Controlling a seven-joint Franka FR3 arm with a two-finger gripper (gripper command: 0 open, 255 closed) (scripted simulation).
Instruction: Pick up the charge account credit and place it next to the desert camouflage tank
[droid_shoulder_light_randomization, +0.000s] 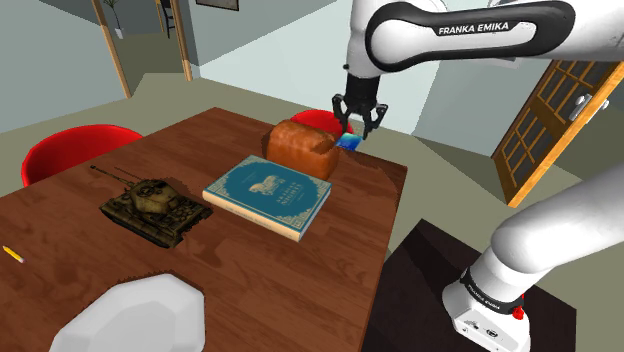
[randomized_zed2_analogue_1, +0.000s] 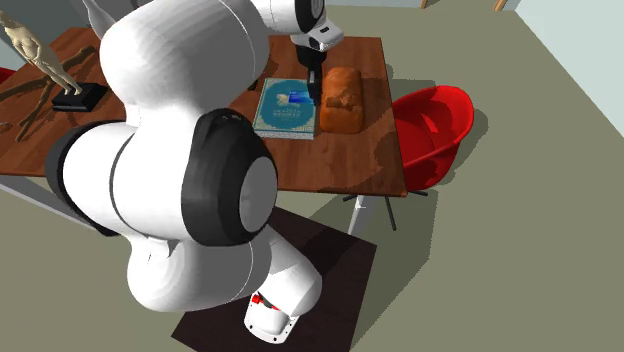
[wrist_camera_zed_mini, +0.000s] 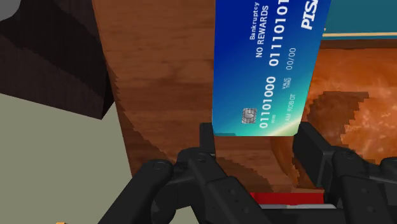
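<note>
Clamping down with the black gripper (wrist_camera_zed_mini: 257, 137) on one short end of the blue credit card (wrist_camera_zed_mini: 270, 63), both fingers (wrist_camera_zed_mini: 207, 137) pressed to its edges, chip and white numbers facing the wrist camera. Hanging clear of the brown wooden table (droid_shoulder_light_randomization: 330, 270), to judge by the shoulder view, just beside the far end of the bread loaf (droid_shoulder_light_randomization: 298, 148) and near the table's far edge. Lying next to the loaf, toward the shoulder view's left, a teal hardback book (droid_shoulder_light_randomization: 268, 195). Sitting to the left of the book, well apart from the card, the camouflage tank (droid_shoulder_light_randomization: 152, 207), upright on its tracks, gun pointing to the shoulder view's left.

Pick-up apparently done: card gripped and raised. Left to do, by this reckoning: carrying it over loaf and book, lowering it onto bare wood beside the tank, letting go. Open tabletop visible on the tank's near side.

As for containers, little to report: a white rounded shape (droid_shoulder_light_randomization: 140, 315) at the table's near edge, impossible to tell whether dish or something else, and nothing made out in it. Drawn up at the table's far side, a red chair (droid_shoulder_light_randomization: 75, 150).
</note>
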